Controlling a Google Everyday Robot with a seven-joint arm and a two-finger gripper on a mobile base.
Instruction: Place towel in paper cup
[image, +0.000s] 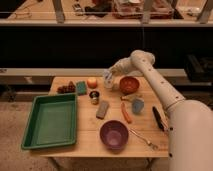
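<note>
The wooden table (107, 145) carries everything, and the white robot arm (160, 90) reaches over its far right part from the right side. On the left part lies a green tray (50, 121). A purple bowl (114, 134) stands near the front edge, and an orange bowl (129, 84) stands at the back, just right of the gripper (108, 78). The gripper hangs well above the back of the table, between the orange fruit (92, 82) and the orange bowl. The paper cup (108, 82) seems to be right under it, partly hidden, and something pale sits at its tip; I cannot tell if this is the towel. A grey block (102, 109) lies in the middle, with a carrot (125, 112) and a light blue cup (137, 105) to its right. A green sponge (81, 88) lies beside the fruit.
</note>
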